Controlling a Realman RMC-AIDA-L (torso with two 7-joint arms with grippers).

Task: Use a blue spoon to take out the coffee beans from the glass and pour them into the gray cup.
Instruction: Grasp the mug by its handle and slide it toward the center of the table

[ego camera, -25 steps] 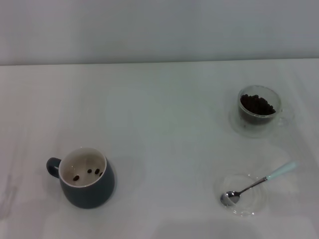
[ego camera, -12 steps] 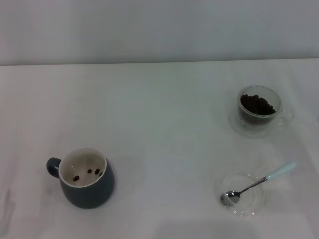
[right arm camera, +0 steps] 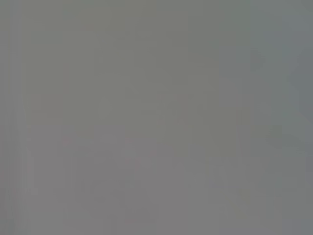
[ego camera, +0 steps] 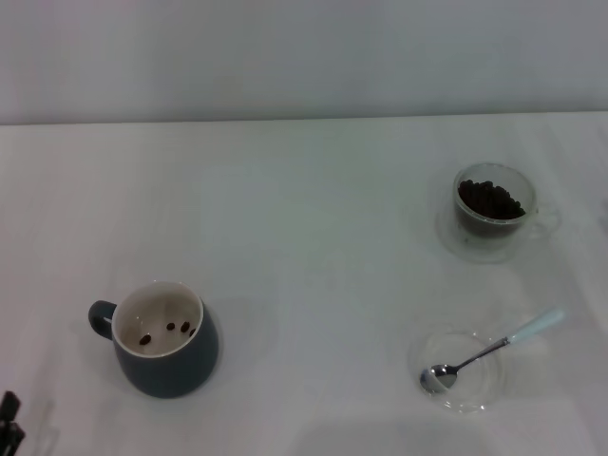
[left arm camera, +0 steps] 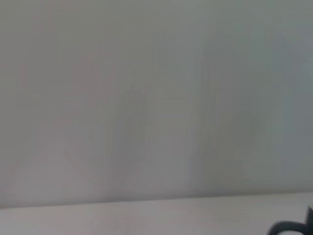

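Spoon (ego camera: 489,350) lies far from left tool (ego camera: 9,423).

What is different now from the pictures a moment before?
Only one thing: the left gripper has come into the head view at the near left corner, near the gray cup. It holds nothing. The blue spoon, the glass and the coffee beans stayed put.
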